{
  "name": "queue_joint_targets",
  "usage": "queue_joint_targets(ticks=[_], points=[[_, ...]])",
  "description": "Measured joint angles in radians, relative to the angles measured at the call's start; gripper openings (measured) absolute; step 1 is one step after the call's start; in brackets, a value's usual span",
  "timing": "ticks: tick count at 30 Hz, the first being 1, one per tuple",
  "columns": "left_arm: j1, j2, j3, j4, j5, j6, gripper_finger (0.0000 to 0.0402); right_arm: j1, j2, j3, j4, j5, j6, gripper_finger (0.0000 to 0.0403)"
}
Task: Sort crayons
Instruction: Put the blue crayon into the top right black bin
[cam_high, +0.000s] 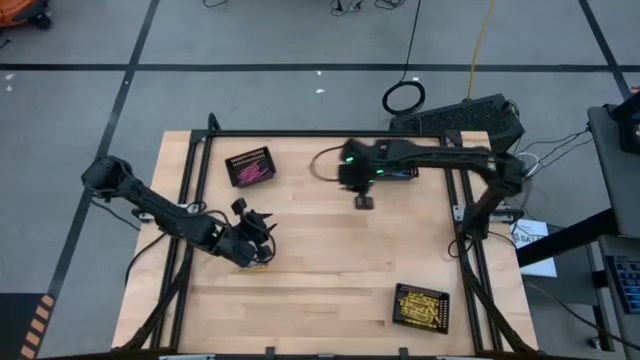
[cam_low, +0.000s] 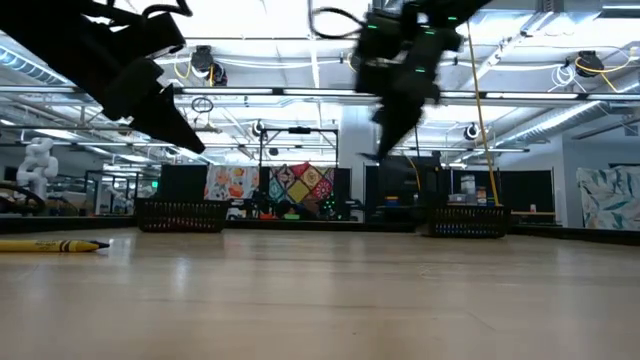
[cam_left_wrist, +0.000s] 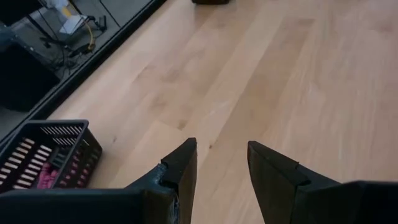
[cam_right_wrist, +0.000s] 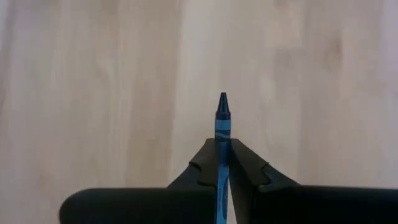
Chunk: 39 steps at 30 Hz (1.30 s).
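A: From above, what's on the wooden surface (cam_high: 320, 250)?
B: A basket (cam_high: 249, 167) with pink crayons (cam_high: 252, 173) at the far left, and a second basket (cam_high: 421, 306) with yellow crayons (cam_high: 420, 308) at the near right. The left tool (cam_high: 262, 240) hangs well above the left half, just beside a yellow crayon (cam_high: 262, 262). The right tool (cam_high: 364, 200) hangs over the far middle.

A: And from surface height?
B: That yellow crayon (cam_low: 52, 245) lies flat at the left edge. Both arms show dark overhead, with the pink-crayon basket and a third one far behind.

A: The left wrist view?
B: The left tool (cam_left_wrist: 221, 162) has its fingers apart over bare wood, gripping nothing. The pink-crayon basket (cam_left_wrist: 46, 152) is near it.

A: The right wrist?
B: The right tool (cam_right_wrist: 221, 155) is clamped on a blue crayon (cam_right_wrist: 222, 121), tip pointing out over the wood.
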<state>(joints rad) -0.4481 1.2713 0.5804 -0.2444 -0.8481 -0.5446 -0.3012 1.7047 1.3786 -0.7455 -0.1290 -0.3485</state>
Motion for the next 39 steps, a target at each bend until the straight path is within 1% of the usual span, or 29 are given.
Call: queue_joint_targets(ticks=[1, 3, 6, 9, 13, 17, 20, 22, 28, 31, 35, 36, 39], points=[[-0.007, 0.003, 0.000, 0.001, -0.009, -0.001, 0.0141, -0.018, -0.045, -0.049, 0.001, 0.007, -0.015, 0.0001], [-0.017, 0.012, 0.000, 0.009, -0.032, 0.000, 0.0141, -0.058, -0.135, -0.153, 0.020, 0.062, -0.051, 0.0001], [-0.019, 0.026, 0.000, 0.022, -0.067, 0.000, 0.0141, -0.133, -0.243, -0.307, 0.121, 0.156, -0.096, 0.0001], [-0.016, 0.036, 0.000, 0.033, -0.078, 0.000, 0.0141, -0.217, -0.303, -0.440, 0.246, 0.182, -0.167, 0.0001], [-0.016, 0.037, 0.000, 0.047, -0.085, 0.001, 0.0141, -0.306, -0.319, -0.541, 0.393, 0.182, -0.223, 0.0002], [-0.016, 0.037, 0.000, 0.054, -0.085, 0.007, 0.0141, -0.345, -0.319, -0.560, 0.430, 0.242, -0.218, 0.0005], [-0.016, 0.037, 0.000, 0.059, -0.085, 0.003, 0.0141, -0.355, -0.319, -0.560, 0.430, 0.259, -0.217, 0.0019], [-0.016, 0.037, 0.000, 0.064, -0.085, 0.003, 0.0141, -0.358, -0.318, -0.560, 0.426, 0.258, -0.217, 0.0038], [-0.016, 0.037, 0.000, 0.082, -0.085, 0.002, 0.0141, -0.360, -0.316, -0.560, 0.429, 0.260, -0.176, 0.0114], [-0.016, 0.037, 0.000, 0.082, -0.083, 0.001, 0.0141, -0.360, -0.323, -0.560, 0.425, 0.261, -0.119, 0.0137], [-0.016, 0.038, 0.000, 0.082, -0.070, 0.001, 0.0141, -0.325, -0.370, -0.560, 0.418, 0.255, -0.021, 0.0143], [-0.016, 0.037, 0.000, 0.083, -0.070, 0.001, 0.0141, -0.307, -0.387, -0.560, 0.420, 0.238, -0.001, 0.0142], [-0.016, 0.038, 0.000, 0.087, -0.070, 0.001, 0.0141, -0.241, -0.433, -0.560, 0.439, 0.146, 0.079, 0.0131]])
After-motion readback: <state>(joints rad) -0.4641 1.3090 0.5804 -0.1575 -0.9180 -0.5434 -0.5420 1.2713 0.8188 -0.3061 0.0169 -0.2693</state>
